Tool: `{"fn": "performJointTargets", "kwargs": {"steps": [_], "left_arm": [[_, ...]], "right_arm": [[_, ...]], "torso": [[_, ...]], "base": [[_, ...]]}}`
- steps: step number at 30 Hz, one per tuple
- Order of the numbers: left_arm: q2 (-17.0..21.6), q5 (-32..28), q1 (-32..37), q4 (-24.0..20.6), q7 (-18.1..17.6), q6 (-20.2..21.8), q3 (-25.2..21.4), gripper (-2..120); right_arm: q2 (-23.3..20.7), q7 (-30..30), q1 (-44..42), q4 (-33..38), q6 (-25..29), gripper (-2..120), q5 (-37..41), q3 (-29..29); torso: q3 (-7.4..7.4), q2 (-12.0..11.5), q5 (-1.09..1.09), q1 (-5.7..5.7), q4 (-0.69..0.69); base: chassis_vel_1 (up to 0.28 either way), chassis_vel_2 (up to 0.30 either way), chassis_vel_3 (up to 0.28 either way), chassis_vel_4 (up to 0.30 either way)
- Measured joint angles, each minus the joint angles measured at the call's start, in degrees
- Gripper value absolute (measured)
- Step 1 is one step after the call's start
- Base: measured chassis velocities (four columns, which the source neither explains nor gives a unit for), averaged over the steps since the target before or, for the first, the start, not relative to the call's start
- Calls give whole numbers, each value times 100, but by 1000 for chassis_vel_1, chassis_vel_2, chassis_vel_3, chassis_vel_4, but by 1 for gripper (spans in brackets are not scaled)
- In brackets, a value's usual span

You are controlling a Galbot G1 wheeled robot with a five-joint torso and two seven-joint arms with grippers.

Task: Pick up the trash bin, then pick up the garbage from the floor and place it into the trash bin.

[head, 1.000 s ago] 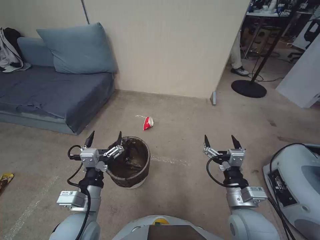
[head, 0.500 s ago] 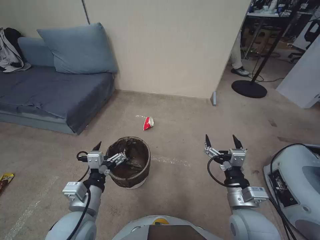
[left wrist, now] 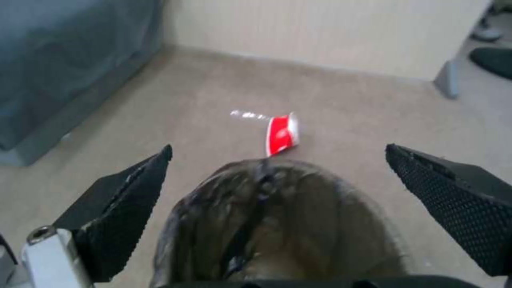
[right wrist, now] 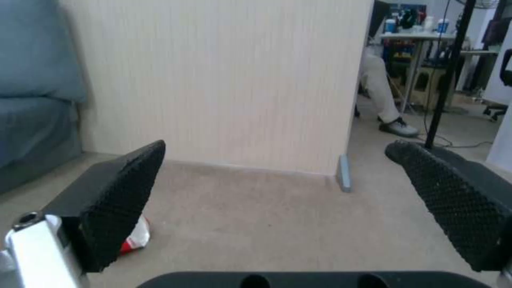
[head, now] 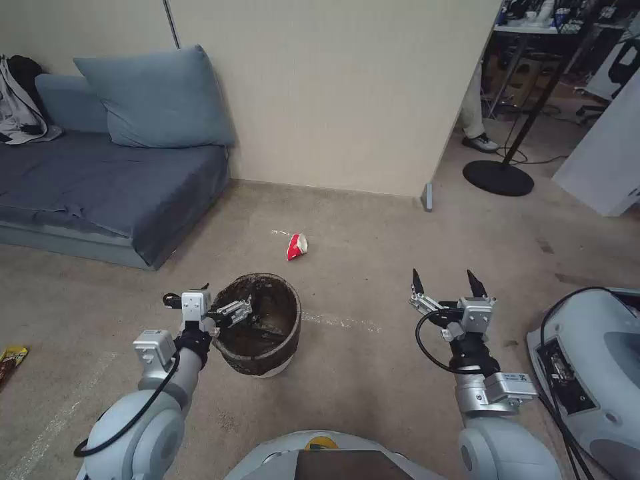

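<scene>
Down low on the left, left gripper [head: 223, 308] spread wide, straddling the near-left rim of the trash bin [head: 261, 323]: one finger reaching in over the bag-lined mouth, the other outside the wall, nothing pinched between them. Seen from the left wrist, same left gripper [left wrist: 277, 176] with both black textured pads [left wrist: 125, 216] set far apart and the trash bin [left wrist: 288, 228] rim rising in the gap, dark liner folded over it. Standing upright on the beige carpet [head: 373, 267], that bin, white base showing under the brown-black bag.

Just beyond the bin, well clear of it, a crushed red-and-white paper cup [head: 296, 246] lying on its side, with a small clear scrap of wrapper [head: 281, 233] beside it; same paper cup [left wrist: 281, 134] visible past the rim from the left wrist. Over at the far left edge of the floor, a yellow snack wrapper [head: 12, 359].

On the right, right gripper [head: 445, 283] held up above bare carpet, fingers parted wide and pointing forward, holding nothing; from its own wrist, right gripper [right wrist: 277, 156] framing the beige partition wall [right wrist: 224, 80].

Farther out: blue sofa [head: 100, 180] with a cushion [head: 157, 97] along the left wall, black round stand base [head: 497, 177] at the upper right.
</scene>
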Motion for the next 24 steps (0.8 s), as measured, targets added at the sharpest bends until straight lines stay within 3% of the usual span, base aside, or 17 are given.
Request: {"fn": "performJointTargets", "kwargs": {"steps": [13,24], "left_arm": [[270,-129,-600,773,-251,272,22,100],[263,-150,-782,1308,-406,427,75,100]], "right_arm": [[-18,14,-13,-18,-63,100,-23,1],[11,28,-8,-31,-65,100,-30,14]], "torso": [[0,0,1,0,-1],[0,0,0,0,1]], "base": [[0,0,0,0],[0,0,0,0]]}}
